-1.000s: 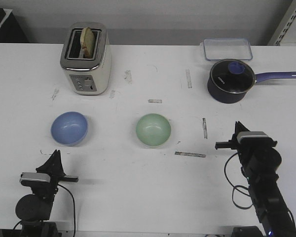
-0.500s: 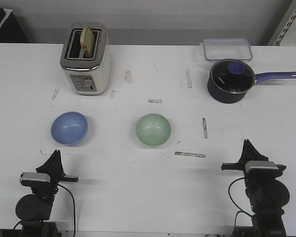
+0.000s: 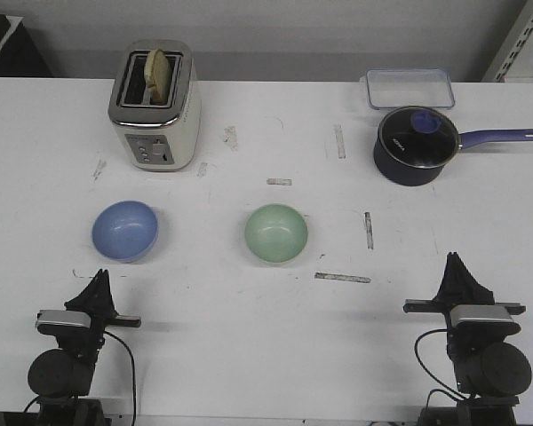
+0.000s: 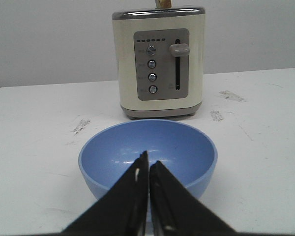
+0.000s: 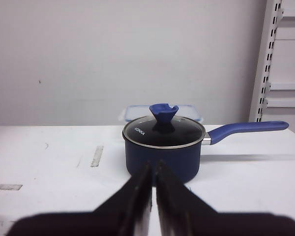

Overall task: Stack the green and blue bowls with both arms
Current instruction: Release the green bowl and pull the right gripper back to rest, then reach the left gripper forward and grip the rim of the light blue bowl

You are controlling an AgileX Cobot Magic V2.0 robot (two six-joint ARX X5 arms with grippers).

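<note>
On the desk (image 3: 249, 355), the toaster (image 3: 154, 106) stands toward the far left corner, with one bowl (image 3: 124, 231) in front of it and the other bowl (image 3: 276, 232) well apart to its right, near the desk's middle. The saucepan (image 3: 415, 145) sits toward the far right corner, with a lidded container (image 3: 409, 88) just behind it at the far edge. The left gripper (image 3: 99, 286) sits at the near edge in front of the left bowl, the right gripper (image 3: 458, 277) at the near edge in line with the saucepan.
</note>
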